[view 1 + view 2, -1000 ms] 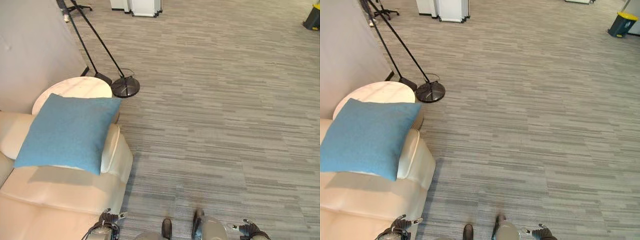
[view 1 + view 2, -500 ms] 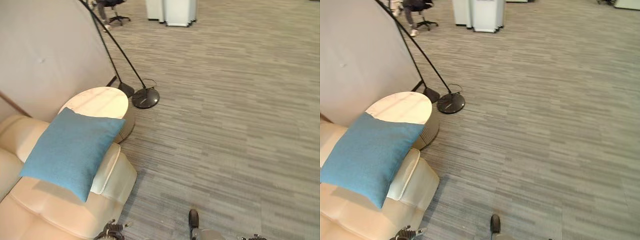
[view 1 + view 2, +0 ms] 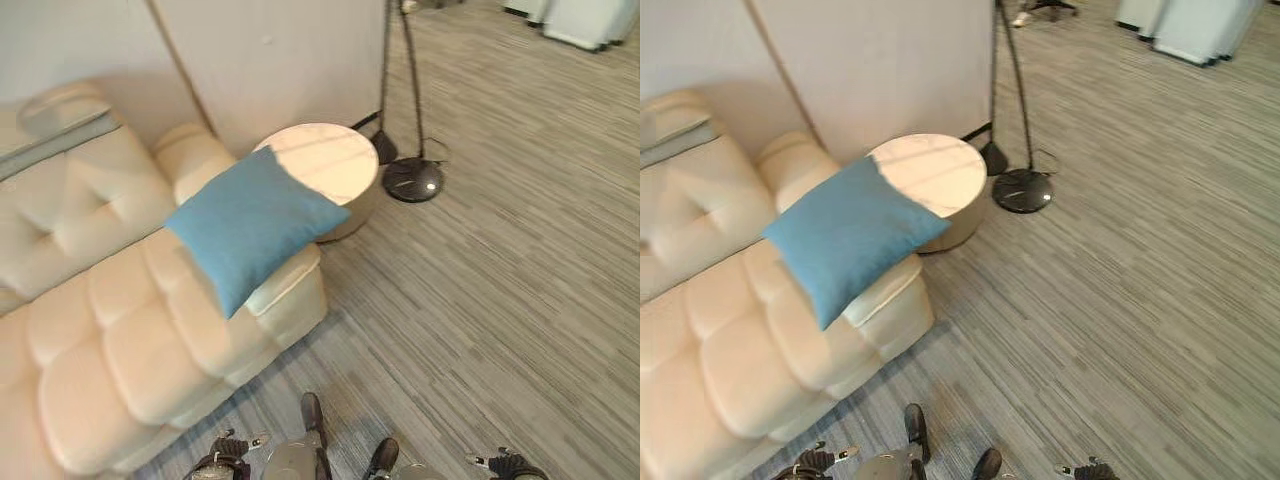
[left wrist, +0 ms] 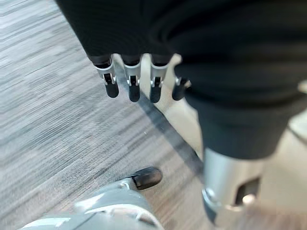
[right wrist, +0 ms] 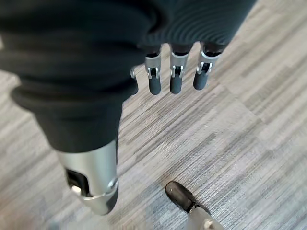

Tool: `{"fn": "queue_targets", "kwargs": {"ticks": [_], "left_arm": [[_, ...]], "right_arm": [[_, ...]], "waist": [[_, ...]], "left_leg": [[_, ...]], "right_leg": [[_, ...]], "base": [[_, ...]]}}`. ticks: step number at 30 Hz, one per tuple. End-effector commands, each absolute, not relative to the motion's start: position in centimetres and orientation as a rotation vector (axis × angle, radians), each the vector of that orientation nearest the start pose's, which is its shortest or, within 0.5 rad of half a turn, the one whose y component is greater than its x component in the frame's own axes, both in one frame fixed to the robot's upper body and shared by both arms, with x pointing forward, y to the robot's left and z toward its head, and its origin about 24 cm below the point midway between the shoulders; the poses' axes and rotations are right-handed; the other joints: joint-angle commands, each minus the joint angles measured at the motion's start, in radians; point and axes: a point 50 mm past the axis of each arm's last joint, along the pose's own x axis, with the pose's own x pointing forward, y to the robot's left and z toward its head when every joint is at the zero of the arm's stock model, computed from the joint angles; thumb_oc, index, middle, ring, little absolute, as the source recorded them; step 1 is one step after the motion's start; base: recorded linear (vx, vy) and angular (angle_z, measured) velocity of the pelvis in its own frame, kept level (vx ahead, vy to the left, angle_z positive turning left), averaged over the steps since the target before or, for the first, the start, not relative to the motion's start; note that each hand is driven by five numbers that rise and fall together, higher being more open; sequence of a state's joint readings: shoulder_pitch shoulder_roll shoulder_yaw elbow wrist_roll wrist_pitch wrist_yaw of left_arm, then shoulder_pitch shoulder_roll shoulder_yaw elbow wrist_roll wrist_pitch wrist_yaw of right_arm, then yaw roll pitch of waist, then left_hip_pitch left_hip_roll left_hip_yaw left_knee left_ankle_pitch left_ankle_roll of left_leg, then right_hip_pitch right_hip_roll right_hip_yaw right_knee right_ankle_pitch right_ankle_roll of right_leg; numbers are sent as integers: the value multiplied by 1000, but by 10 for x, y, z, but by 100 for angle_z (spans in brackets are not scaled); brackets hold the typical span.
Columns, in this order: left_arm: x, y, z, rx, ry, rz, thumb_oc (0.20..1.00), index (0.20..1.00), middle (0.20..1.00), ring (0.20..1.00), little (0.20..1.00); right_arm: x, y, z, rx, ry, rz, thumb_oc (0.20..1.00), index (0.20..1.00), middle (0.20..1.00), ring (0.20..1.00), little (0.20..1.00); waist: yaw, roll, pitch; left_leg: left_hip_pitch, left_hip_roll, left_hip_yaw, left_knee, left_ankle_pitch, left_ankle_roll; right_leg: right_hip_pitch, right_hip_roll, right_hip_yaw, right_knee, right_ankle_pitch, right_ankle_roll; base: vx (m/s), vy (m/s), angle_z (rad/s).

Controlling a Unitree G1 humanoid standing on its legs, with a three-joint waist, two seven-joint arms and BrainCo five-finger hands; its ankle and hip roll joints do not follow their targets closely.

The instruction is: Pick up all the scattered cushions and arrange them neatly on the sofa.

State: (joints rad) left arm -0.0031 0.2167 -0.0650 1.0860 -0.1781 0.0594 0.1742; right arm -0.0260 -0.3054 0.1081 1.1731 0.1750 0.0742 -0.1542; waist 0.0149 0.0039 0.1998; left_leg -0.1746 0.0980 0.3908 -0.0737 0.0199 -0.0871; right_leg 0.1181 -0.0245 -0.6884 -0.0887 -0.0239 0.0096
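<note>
Right, the blue cushion [image 3: 250, 222] tilts over the sofa [image 3: 110, 340] arm at its end by the round side table [image 3: 325, 160], so both slack, empty hands, left hand [image 4: 132, 79] and right hand [image 5: 175, 72], should reach in, grip opposite edges and set it squarely against the backrest.

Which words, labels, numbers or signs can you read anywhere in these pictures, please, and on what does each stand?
None: there is no text to read in these pictures.
The blue cushion, the cream sofa, the round side table, the lamp base and the carpet all look plain.
The left hand and the right hand bear no readable marks.
</note>
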Motion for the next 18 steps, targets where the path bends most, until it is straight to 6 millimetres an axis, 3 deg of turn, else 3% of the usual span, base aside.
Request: {"fn": "queue_targets", "kwargs": {"ticks": [1, 2, 4, 6, 7, 8, 9, 10, 11, 12, 13, 16, 18], "left_arm": [[96, 263, -150, 181, 1174, 404, 1000, 1000, 1000, 1000, 1000], [96, 263, -149, 182, 1174, 404, 1000, 1000, 1000, 1000, 1000], [93, 269, -149, 210, 1188, 413, 1000, 1000, 1000, 1000, 1000], [92, 271, -149, 211, 1194, 421, 1000, 1000, 1000, 1000, 1000], [92, 273, -148, 219, 1191, 425, 1000, 1000, 1000, 1000, 1000], [95, 273, -147, 230, 1184, 415, 1000, 1000, 1000, 1000, 1000], [96, 272, -147, 229, 1180, 411, 1000, 1000, 1000, 1000, 1000], [98, 272, -146, 229, 1173, 410, 1000, 1000, 1000, 1000, 1000], [98, 272, -146, 229, 1173, 410, 1000, 1000, 1000, 1000, 1000], [99, 269, -146, 239, 1167, 390, 1000, 1000, 1000, 1000, 1000], [101, 267, -147, 238, 1164, 374, 1000, 1000, 1000, 1000, 1000], [102, 266, -147, 245, 1166, 358, 1000, 1000, 1000, 1000, 1000], [106, 264, -146, 246, 1158, 349, 1000, 1000, 1000, 1000, 1000]], "right_arm": [[112, -270, -144, -312, 1157, -312, 1000, 1000, 1000, 1000, 1000], [112, -270, -144, -312, 1157, -311, 1000, 1000, 1000, 1000, 1000], [117, -263, -144, -284, 1135, -298, 1000, 1000, 1000, 1000, 1000], [121, -257, -144, -269, 1115, -288, 1000, 1000, 1000, 1000, 1000], [123, -255, -144, -263, 1107, -280, 1000, 1000, 1000, 1000, 1000], [126, -252, -144, -252, 1096, -271, 1000, 1000, 1000, 1000, 1000], [128, -250, -143, -239, 1085, -271, 1000, 1000, 1000, 1000, 1000], [128, -248, -143, -235, 1083, -268, 1000, 1000, 1000, 1000, 1000], [128, -248, -143, -235, 1083, -268, 1000, 1000, 1000, 1000, 1000], [124, -250, -145, -234, 1097, -274, 1000, 1000, 1000, 1000, 1000], [119, -252, -146, -228, 1110, -279, 1000, 1000, 1000, 1000, 1000], [107, -256, -149, -220, 1151, -308, 1000, 1000, 1000, 1000, 1000], [104, -258, -149, -219, 1160, -319, 1000, 1000, 1000, 1000, 1000]], "waist": [[40, -17, -55], [38, -18, -55], [39, -40, -50], [30, -52, -36], [20, -52, -18], [6, -51, -1], [-5, -46, 14], [-10, -42, 23], [-10, -43, 22], [-31, -35, 36], [-42, -33, 40], [-62, -18, 48], [-64, -14, 55]], "left_leg": [[24, -49, -80, -14, 105, 27], [24, -51, -81, -14, 105, 28], [72, -96, -96, -14, 57, 75], [102, -139, -121, -14, 17, 117], [119, -157, -138, -14, 5, 138], [131, -176, -167, -13, -8, 161], [146, -183, -196, -13, -18, 173], [156, -188, -210, -8, -24, 178], [154, -189, -209, -8, -24, 178], [175, -199, -244, -9, -15, 187], [188, -205, -268, -11, -11, 186], [218, -214, -317, 2, -15, 189], [237, -214, -342, 11, -25, 184]], "right_leg": [[84, -76, 179, 113, -124, 65], [84, -78, 177, 116, -127, 66], [33, -161, 202, 317, -76, 94], [-33, -230, 236, 495, 40, 129], [-94, -254, 285, 620, 117, 142], [-165, -237, 395, 788, 144, 141], [-228, -210, 479, 927, 127, 131], [-276, -188, 523, 1006, 114, 124], [-278, -188, 524, 1008, 114, 124], [-379, -100, 589, 1169, 68, 95], [-420, -51, 604, 1211, 47, 93], [-504, -9, 608, 1165, 20, 78], [-493, 5, 614, 1002, 1, 62]], "base": [[535, 233, 26], [638, 353, 16], [434, 344, 44], [307, 338, 45], [234, 304, 83], [196, 239, 89], [188, 171, 118], [122, 96, 113], [132, 44, 99], [144, -10, 70], [190, -9, 48], [182, -7, 94], [206, -51, 68]]}}
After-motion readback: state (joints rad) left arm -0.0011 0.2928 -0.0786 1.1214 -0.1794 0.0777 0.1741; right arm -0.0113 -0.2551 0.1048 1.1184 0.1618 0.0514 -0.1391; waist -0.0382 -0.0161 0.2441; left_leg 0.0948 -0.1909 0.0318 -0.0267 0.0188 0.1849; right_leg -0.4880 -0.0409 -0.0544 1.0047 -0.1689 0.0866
